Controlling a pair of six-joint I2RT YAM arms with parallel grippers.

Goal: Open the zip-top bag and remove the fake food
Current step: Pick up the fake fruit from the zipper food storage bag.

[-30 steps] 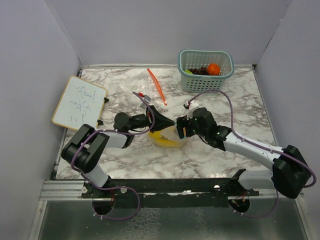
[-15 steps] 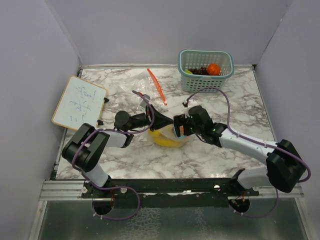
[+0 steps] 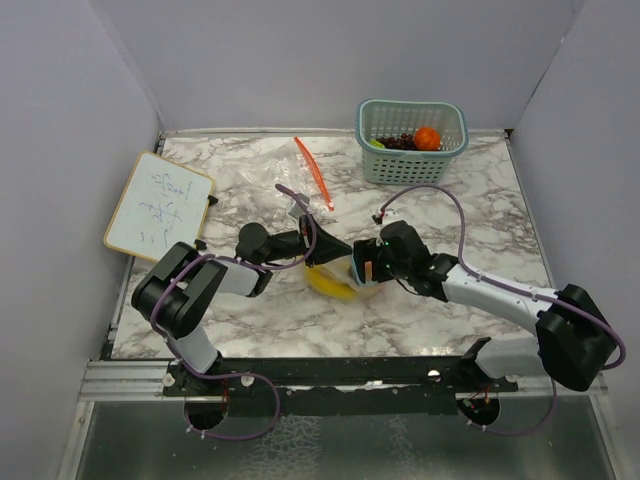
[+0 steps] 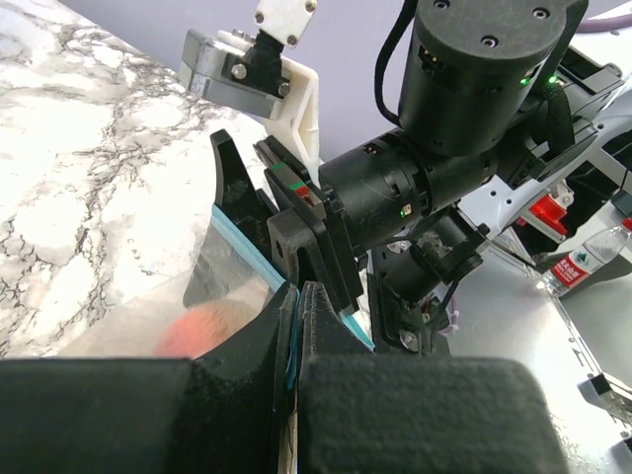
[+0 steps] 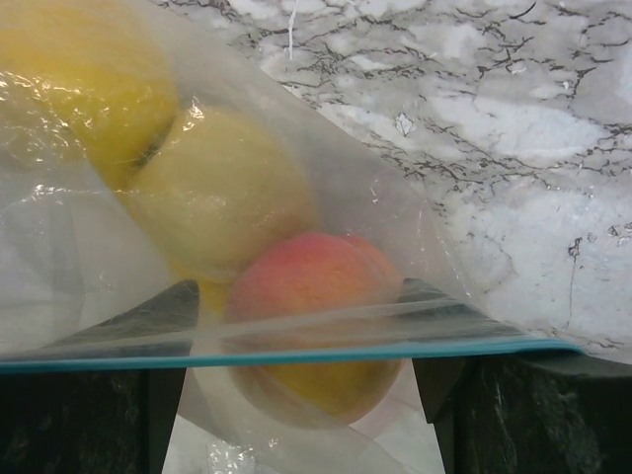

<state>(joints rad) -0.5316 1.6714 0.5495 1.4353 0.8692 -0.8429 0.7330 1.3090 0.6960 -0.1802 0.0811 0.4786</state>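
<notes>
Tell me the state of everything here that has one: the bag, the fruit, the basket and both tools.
Bag, lying on the table with fruit inside; whether the zip is open or shut is unclear.
Peach, inside the bag.
Lemon, inside the bag.
Banana, inside the bag.
Left tool, shut on the bag's teal edge.
Right tool, open, fingers either side of the peach.
Basket, upright, holding an orange and other fruit.

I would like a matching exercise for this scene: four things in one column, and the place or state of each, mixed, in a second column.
Things:
1. left claw
2. right claw
3. orange
4. peach

Places or states:
A. in the teal basket
B. inside the zip-top bag
C. open
D. shut on the zip-top bag's edge

Pairs: 1-D, 2-C, 3-A, 4-B
</notes>
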